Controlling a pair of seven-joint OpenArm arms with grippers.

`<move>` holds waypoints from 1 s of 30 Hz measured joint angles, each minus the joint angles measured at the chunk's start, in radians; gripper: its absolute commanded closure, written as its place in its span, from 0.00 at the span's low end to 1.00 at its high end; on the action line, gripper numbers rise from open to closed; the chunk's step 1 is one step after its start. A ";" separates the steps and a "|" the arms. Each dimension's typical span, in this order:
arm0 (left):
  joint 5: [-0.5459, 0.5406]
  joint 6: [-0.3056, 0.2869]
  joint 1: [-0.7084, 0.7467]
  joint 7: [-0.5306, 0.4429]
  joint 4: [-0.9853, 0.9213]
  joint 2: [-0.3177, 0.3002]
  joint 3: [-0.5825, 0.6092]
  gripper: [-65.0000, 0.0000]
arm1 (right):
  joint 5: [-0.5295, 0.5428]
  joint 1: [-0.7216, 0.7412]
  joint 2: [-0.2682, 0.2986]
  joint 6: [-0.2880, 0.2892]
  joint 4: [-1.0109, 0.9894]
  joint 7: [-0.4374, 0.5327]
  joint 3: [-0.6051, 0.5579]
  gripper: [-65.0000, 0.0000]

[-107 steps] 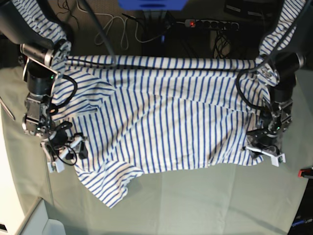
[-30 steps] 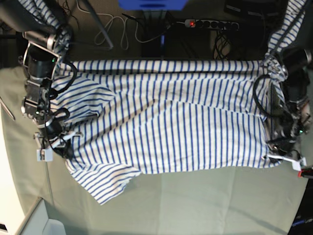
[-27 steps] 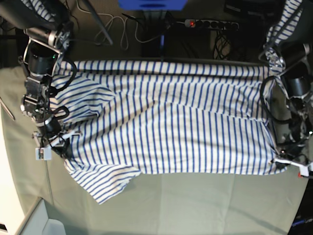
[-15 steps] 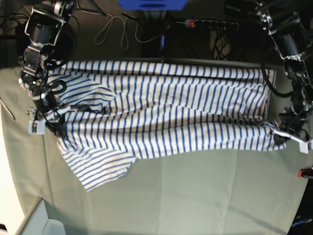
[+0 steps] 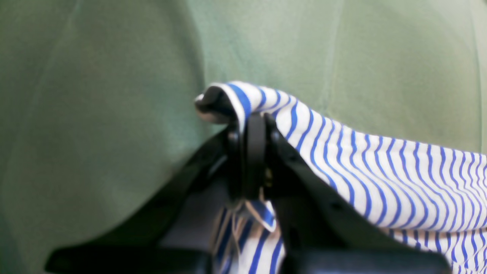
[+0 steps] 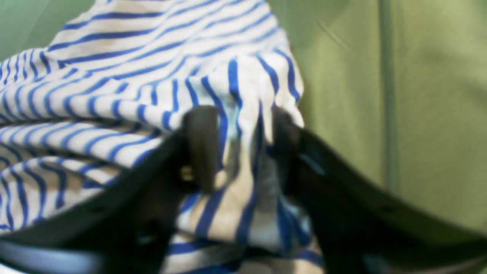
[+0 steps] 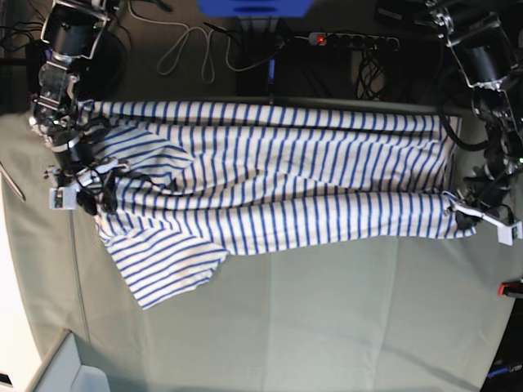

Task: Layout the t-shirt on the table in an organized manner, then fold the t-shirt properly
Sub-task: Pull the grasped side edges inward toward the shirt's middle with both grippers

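Observation:
The t-shirt [image 7: 278, 188], white with thin blue stripes, lies as a wide band across the far half of the table [image 7: 327, 327]. One sleeve [image 7: 167, 269] sticks out toward the near left. At the shirt's right end, my left gripper [image 7: 482, 220] is shut on a corner of it. The left wrist view shows that gripper [image 5: 249, 129] with its jaws pinching the striped edge [image 5: 342, 160]. At the shirt's left end is my right gripper [image 7: 78, 192]. In the right wrist view this gripper [image 6: 243, 144] has its jaws apart, and bunched shirt cloth [image 6: 152, 76] lies loosely between them.
A red clamp [image 7: 511, 288] sits at the table's right edge. Behind the table's far edge are a power strip [image 7: 351, 39], loose cables [image 7: 192, 49] and a blue object [image 7: 253, 6]. A pale box corner [image 7: 82, 380] shows at the near left.
Both grippers have drawn the shirt's ends toward the table's far side, so the shirt has become a narrower band. The right gripper's jaws have come apart; the left stays shut on its corner.

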 measured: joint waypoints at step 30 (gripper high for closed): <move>-0.003 0.000 -0.006 -0.002 0.009 0.003 0.001 1.00 | -0.241 0.551 0.125 -0.066 -0.765 0.007 -0.004 0.40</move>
